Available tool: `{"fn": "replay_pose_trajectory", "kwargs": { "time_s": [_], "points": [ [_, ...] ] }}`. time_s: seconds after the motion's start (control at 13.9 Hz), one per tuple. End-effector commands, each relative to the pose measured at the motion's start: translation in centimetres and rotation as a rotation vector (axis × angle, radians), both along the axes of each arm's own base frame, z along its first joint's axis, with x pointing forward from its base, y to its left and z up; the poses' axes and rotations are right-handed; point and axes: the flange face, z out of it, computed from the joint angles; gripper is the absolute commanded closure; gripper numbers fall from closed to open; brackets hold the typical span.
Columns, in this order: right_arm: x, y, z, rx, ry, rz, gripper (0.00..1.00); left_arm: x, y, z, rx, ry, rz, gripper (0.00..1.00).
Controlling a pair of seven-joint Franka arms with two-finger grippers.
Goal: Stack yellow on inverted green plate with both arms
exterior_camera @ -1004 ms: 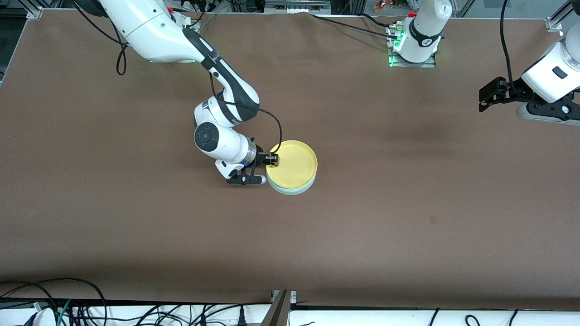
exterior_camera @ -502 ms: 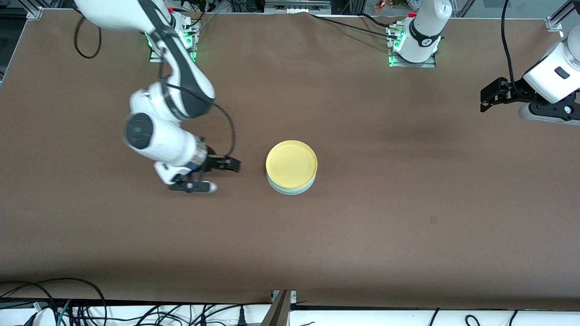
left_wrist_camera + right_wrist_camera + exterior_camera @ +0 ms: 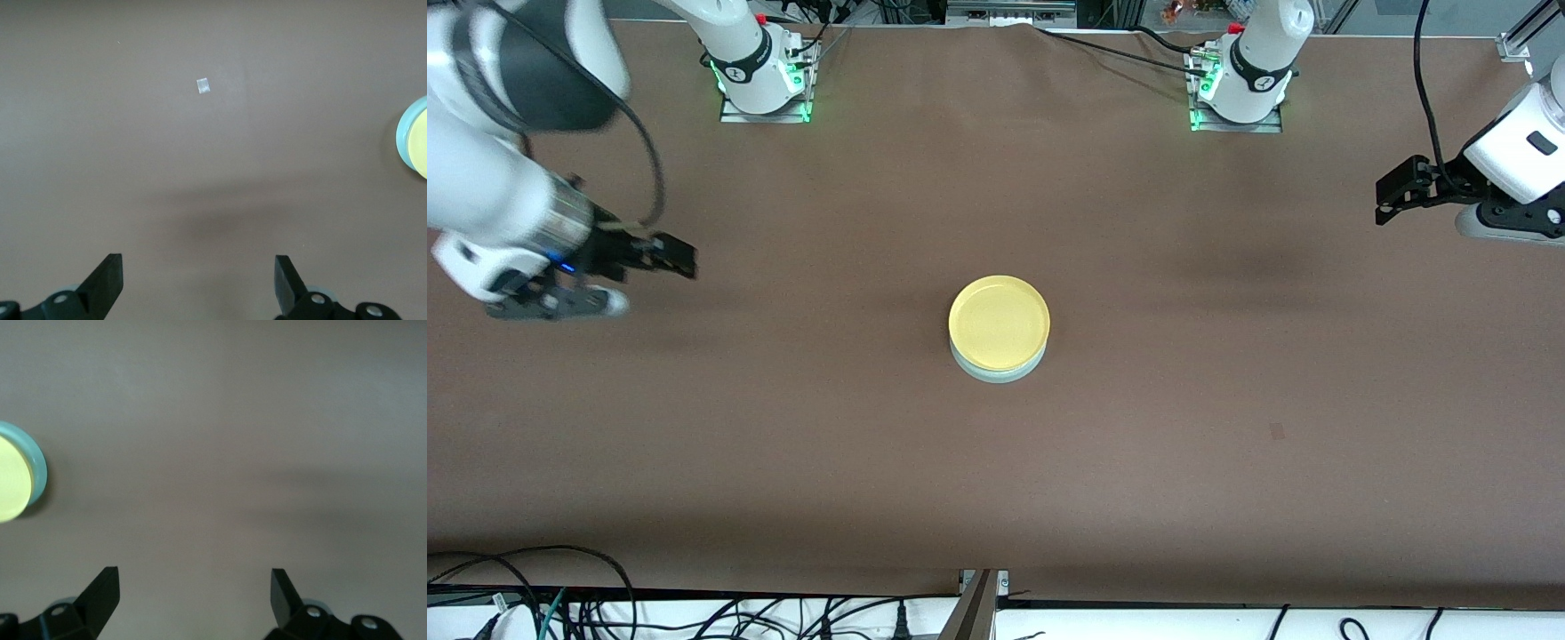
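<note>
Right end effector (image 3: pixel 671 258) hangs over bare desk (image 3: pixel 1227 427) at the right arm's end, well apart from the stack. Its wrist view shows the fingers (image 3: pixel 103 590) spread wide with nothing between them: open, empty.

Mid-desk: yellow (image 3: pixel 999 322) sits rim-up on the green plate (image 3: pixel 996 372). Only a thin mint crescent shows under it on the camera-facing side, the green's edge seen at a slant. Both wrist views catch the pair from above, partly out of frame, with a green lip around the yellow; can't confirm from here that the green is upside down, but it reads as a base under the yellow.

Left end effector (image 3: pixel 1392 191) hangs over the desk at the left arm's end, waiting, fingers (image 3: pixel 107 280) wide apart, empty.

My read: the stack is done and the step in hand is clearing out. To do it well:
- keep both end effectors open and high, and route away from the plates; a shallow plate on an inverted one has little to stop it sliding if bumped
- watch the right arm's slack cable (image 3: pixel 645 151); it shouldn't swing across mid-desk
- don't go back to fix any small offset unless the yellow rocks; a nudge is likelier to push it off than to centre it
- park each arm at its own end, clear of the camera's line to the stack
</note>
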Motion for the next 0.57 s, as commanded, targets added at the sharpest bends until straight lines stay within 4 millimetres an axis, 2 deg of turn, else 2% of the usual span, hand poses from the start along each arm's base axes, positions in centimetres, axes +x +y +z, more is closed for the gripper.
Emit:
{"fn": "replay_pose_trajectory", "kwargs": {
  "time_s": [0.0, 0.07, 0.14, 0.29, 0.36, 0.43, 0.5],
  "points": [
    [-1.4, -2.6, 3.6, -0.016, 0.027, -0.029, 0.0, -0.1, 0.6, 1.1, -0.007, -0.032, 0.019, 0.0],
    [-2.3, -2.0, 3.0, -0.022, 0.032, -0.01, 0.0, 0.0, 0.8, 2.2, -0.008, -0.055, 0.025, 0.0],
    [-3.0, -3.0, 2.8, -0.032, -0.001, -0.021, 0.0, 0.2, 1.3, 2.5, -0.01, -0.062, 0.034, 0.0],
    [-4.5, -3.7, 1.3, -0.022, -0.063, -0.037, 0.0, 0.5, 2.3, 2.1, -0.015, -0.056, 0.054, 0.0],
    [-4.7, -5.1, 0.6, -0.019, -0.058, -0.06, 0.0, 0.5, 2.3, 2.0, -0.015, -0.053, 0.054, 0.0],
    [-4.9, -6.8, 0.9, -0.02, -0.058, -0.074, 0.0, 0.5, 2.3, 2.1, -0.015, -0.055, 0.054, 0.0],
    [-5.6, -7.6, 2.8, -0.018, -0.1, -0.098, 0.0, 0.5, 2.3, 2.0, -0.015, -0.053, 0.054, 0.0]
  ]
}}
